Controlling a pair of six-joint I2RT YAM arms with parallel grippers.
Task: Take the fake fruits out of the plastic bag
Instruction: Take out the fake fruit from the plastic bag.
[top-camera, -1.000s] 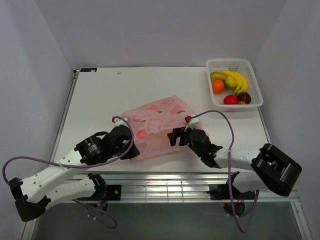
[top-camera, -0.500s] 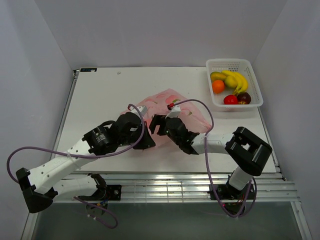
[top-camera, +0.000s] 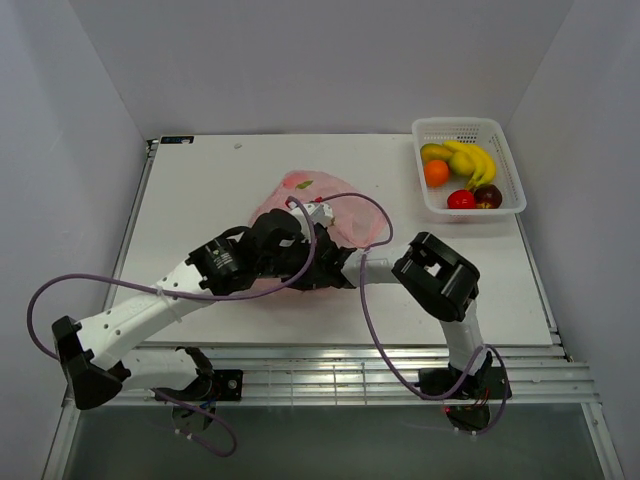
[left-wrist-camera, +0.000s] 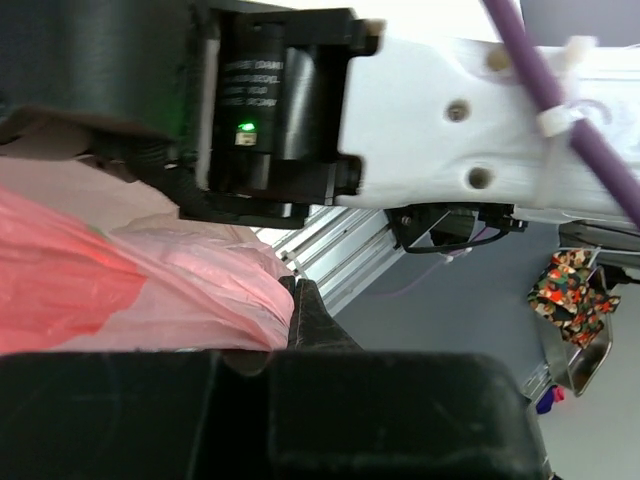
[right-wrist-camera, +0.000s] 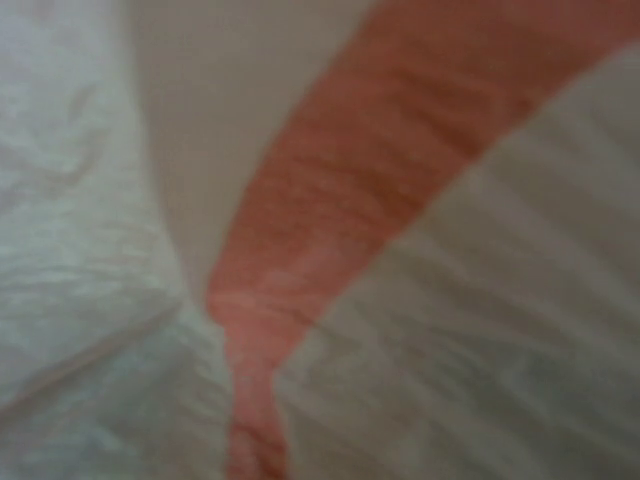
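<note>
While fruits (top-camera: 462, 170) sit in basket (top-camera: 511, 172), bag (top-camera: 300, 186) bunched at L pincer (top-camera: 303, 262) & R pincer (top-camera: 336, 264), L closed on it, R grip state unclear.

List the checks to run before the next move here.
1. Grip of left pincer on the plastic bag: ok, jaws closed on it.
2. Grip of right pincer: cannot tell, its camera shows only blurred plastic.
3. Room between the two pincers: not ok, they crowd together at the bag.
4. Bag's opening located: cannot tell, the bag is bunched.
5. White basket out of the way: ok, it sits apart at the far right.
</note>
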